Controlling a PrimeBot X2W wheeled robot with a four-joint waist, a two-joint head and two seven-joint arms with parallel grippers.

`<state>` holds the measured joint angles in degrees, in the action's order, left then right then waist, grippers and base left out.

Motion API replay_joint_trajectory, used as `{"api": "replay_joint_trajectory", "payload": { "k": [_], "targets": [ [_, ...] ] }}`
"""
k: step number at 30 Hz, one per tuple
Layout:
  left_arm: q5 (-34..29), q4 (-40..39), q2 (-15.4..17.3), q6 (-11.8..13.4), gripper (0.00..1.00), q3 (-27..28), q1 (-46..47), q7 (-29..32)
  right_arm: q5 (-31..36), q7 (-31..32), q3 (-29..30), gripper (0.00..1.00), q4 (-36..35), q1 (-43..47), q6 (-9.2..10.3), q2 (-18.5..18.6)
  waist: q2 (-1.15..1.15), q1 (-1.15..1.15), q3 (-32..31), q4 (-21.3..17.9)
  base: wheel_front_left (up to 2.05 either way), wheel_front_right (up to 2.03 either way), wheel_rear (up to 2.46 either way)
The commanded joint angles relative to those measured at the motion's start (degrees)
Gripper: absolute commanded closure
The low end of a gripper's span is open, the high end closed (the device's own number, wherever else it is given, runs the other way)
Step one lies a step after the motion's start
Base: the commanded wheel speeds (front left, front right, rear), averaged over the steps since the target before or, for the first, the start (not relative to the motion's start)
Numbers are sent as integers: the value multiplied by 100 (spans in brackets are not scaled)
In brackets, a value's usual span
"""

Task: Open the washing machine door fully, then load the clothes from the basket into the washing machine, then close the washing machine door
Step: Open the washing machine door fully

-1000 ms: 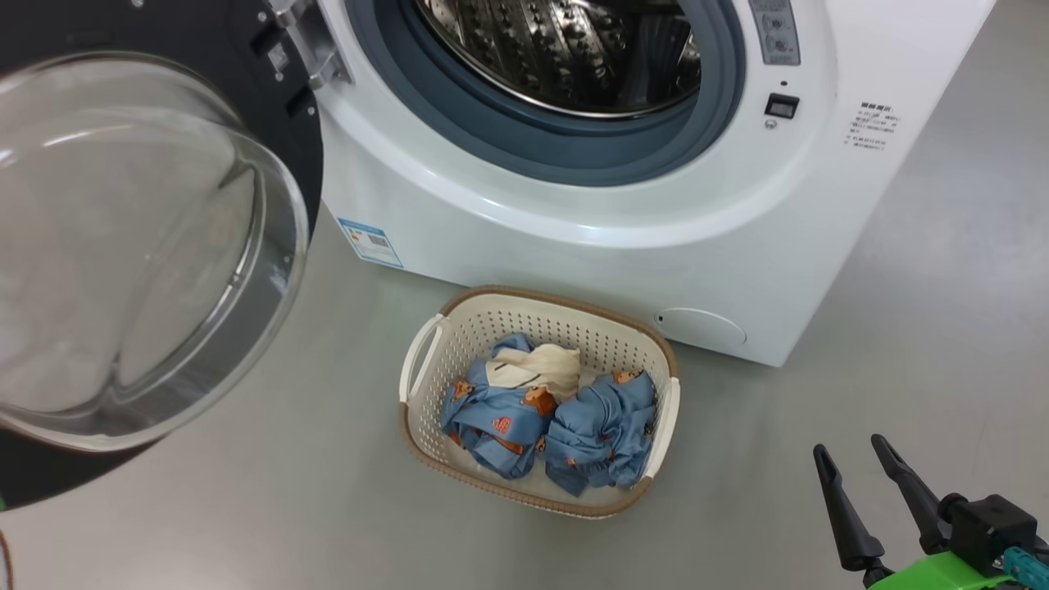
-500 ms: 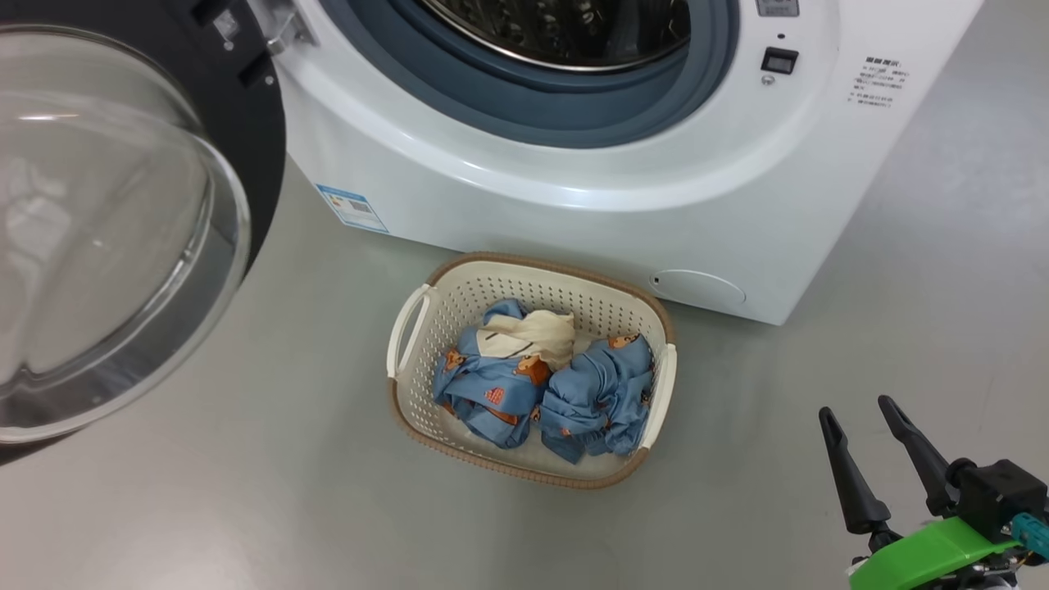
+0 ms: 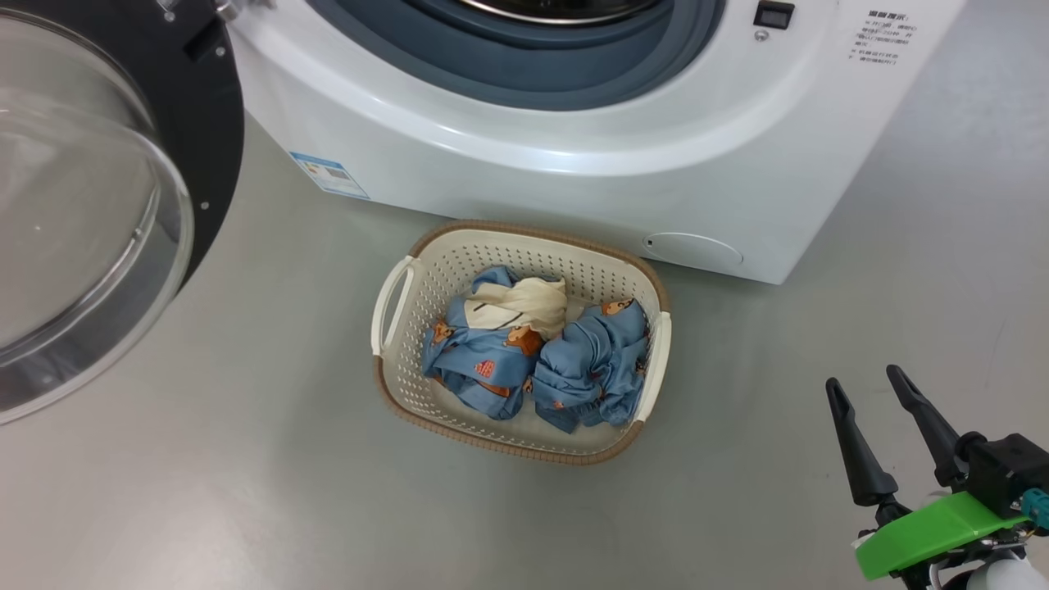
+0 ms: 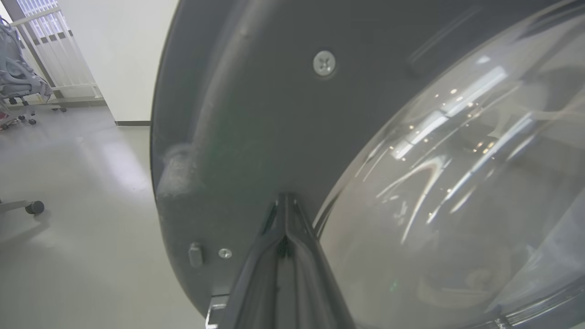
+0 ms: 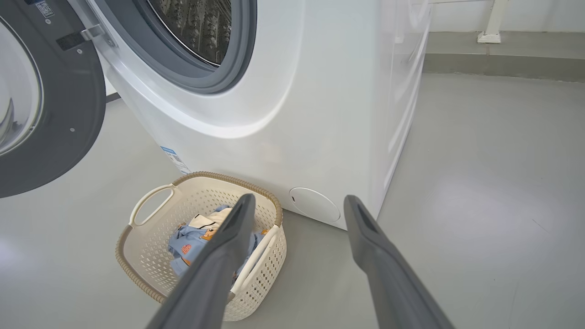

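Right gripper at 4 o'clock in head view: fingers spread, empty, well apart from basket at centre. Clothes, blue plus one cream, are heaped inside it, so loading looks unstarted. Left gripper is pinched together on nothing, tips at the dark inner face of washing machine door, which is swung wide at 10 o'clock. Washing machine at 12 o'clock, mouth open. Loading and closing remain.

Cropped by the head view's top edge: washing machine, with most of the drum opening. Cropped at left and top: washing machine door. Too small to read: print on blue label and side panel text. Buried under clothes: basket floor. Contact between left gripper tips and door: not determinable. Cut off at lower right corner: right gripper wrist.
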<state>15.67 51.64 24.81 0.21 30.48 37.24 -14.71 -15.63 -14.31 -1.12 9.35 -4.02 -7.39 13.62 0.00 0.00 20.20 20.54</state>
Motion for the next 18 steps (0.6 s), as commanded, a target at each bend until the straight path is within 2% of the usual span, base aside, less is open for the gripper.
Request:
{"api": "replay_joint_trajectory", "payload": {
  "k": [1,9,18],
  "targets": [
    [-71,-71,482,-7,100,154,139,-29,93,-69,-122,0,-140,-80,-10,62,0,0,53,-19,0,0,0],
    [-227,16,403,-49,100,257,235,-29,100,-69,-125,0,-96,-80,-10,23,0,0,-22,-30,0,0,0],
    [-244,-364,-41,-325,100,484,-221,-29,62,-69,-186,0,-17,56,-10,-73,0,0,-520,-11,0,0,0]
  ]
}}
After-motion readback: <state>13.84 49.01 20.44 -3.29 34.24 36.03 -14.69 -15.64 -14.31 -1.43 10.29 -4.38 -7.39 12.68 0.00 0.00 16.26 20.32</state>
